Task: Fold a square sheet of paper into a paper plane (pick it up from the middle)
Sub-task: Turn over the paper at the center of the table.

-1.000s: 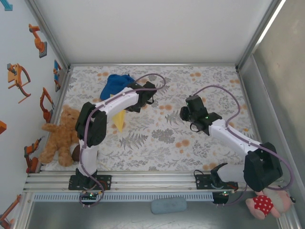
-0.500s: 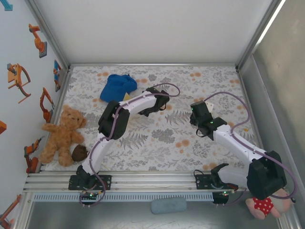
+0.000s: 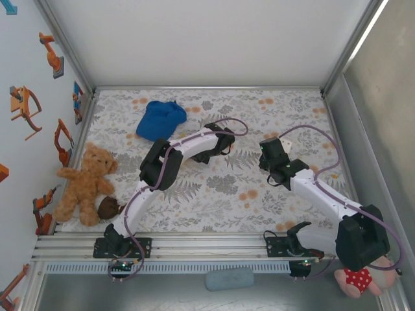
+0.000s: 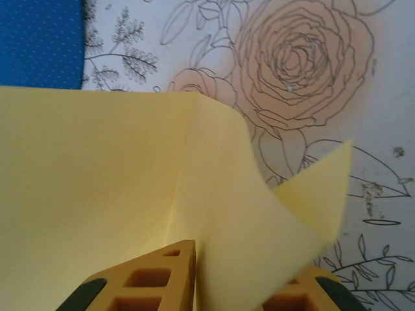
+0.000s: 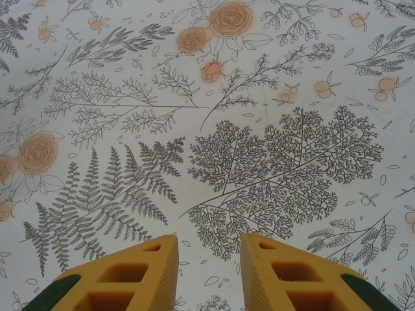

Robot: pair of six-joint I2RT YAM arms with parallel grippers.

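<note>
The square sheet of paper (image 4: 110,188) is plain yellow, creased down its middle, with one flap curling up to the right. It stands between the fingers of my left gripper (image 4: 237,285). The jaws are apart, so the sheet leans on the left finger (image 4: 159,278) and hides part of the right one. From above, my left gripper (image 3: 207,152) is over the middle of the table and the arm hides the paper. My right gripper (image 5: 209,272) is open with nothing in it, above bare patterned cloth, at centre right (image 3: 267,148) in the top view.
A blue fabric cap (image 3: 161,120) lies at the back left, its edge close to the paper (image 4: 39,42). A teddy bear (image 3: 84,181) sits at the left edge. The floral tablecloth (image 3: 214,201) covers the table, with metal walls around it.
My left arm moved down and a little to the right, carrying the yellow paper, and its jaws have loosened. My right arm drew back a little to the right.
</note>
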